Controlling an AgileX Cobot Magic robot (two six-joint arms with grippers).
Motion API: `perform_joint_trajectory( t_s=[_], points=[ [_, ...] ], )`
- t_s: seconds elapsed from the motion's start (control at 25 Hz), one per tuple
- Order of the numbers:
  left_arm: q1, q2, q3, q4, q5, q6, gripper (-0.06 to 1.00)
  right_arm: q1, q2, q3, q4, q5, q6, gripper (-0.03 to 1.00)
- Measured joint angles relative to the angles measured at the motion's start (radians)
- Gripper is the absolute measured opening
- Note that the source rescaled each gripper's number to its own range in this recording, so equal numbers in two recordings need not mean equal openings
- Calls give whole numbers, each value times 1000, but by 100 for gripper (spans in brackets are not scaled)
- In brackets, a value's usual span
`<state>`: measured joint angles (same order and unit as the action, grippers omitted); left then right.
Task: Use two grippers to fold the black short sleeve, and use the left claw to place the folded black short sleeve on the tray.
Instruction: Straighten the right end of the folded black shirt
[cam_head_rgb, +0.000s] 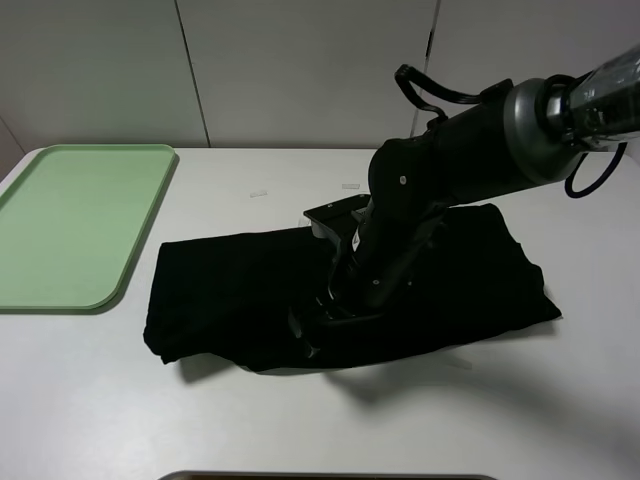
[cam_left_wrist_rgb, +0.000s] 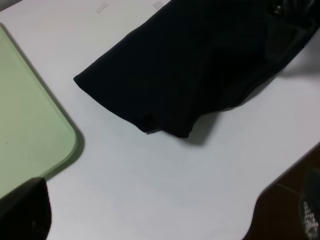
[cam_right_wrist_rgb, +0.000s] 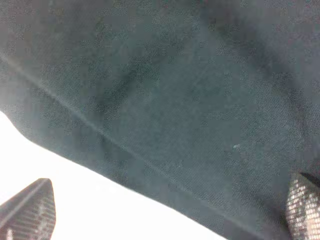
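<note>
Black shirt (cam_head_rgb: 230, 290) lying mid-counter, green tray (cam_head_rgb: 60, 230) at the left edge, right gripper (cam_head_rgb: 318, 328) fingers spread at the shirt's front edge, left gripper (cam_left_wrist_rgb: 167, 217) spread, above bare counter between tray and shirt.

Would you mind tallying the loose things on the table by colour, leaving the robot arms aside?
Black: 1, the short sleeve
Green: 1, the tray
White: 2, small scraps, too small to identify
Total: 4
</note>
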<state>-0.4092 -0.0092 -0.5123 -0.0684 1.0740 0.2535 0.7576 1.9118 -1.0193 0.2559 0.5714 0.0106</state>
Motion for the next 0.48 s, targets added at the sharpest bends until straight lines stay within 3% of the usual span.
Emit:
perform_joint_trajectory(
  t_s=[0.2, 0.48],
  points=[
    [0, 0, 0, 1, 0, 0, 100, 0, -5, 1, 23, 1, -47, 100],
    [0, 0, 0, 1, 0, 0, 99, 0, -73, -25, -51, -104, -42, 100]
  ],
)
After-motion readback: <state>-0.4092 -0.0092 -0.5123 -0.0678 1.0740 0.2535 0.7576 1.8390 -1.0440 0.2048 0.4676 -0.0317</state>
